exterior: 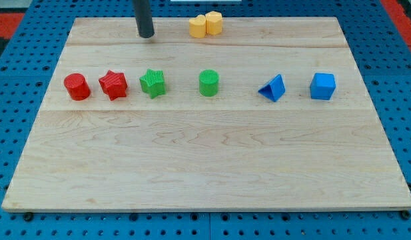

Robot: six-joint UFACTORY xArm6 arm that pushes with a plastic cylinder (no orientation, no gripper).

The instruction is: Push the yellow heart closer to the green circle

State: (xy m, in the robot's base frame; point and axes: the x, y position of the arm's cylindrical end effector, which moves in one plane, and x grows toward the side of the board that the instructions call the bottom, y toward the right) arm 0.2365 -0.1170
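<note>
Near the view's top edge of the wooden board (pixel 205 167), a bit right of centre, sit two yellow blocks touching each other. Left one, the yellow heart (pixel 198 26), looks heart-like but its shape is hard to make out; right one, a yellow block (pixel 214 22), looks blocky or hexagonal, cannot tell for sure. Below them, well apart, the green circle (pixel 208 83) stands in the middle row, almost straight under the yellow pair.

Same row, going to the view's left: green star (pixel 152 83), then red star (pixel 113 85), then red circle (pixel 77 87), the two reds close together, not touching. To the view's right of the green circle: blue triangle (pixel 273 88), then blue cube (pixel 323 86), near each other but apart.

No writing, labels or brands readable on any block or the board.

No gripper on this arm, just a dark rod; my tip (pixel 146 36) is moving fast just over the board near the top edge, to the view's left of the yellow heart with a clear gap, touching no block, holding nothing. It is above the green star, well apart.

Board lies on a blue perforated table (pixel 12 120).
</note>
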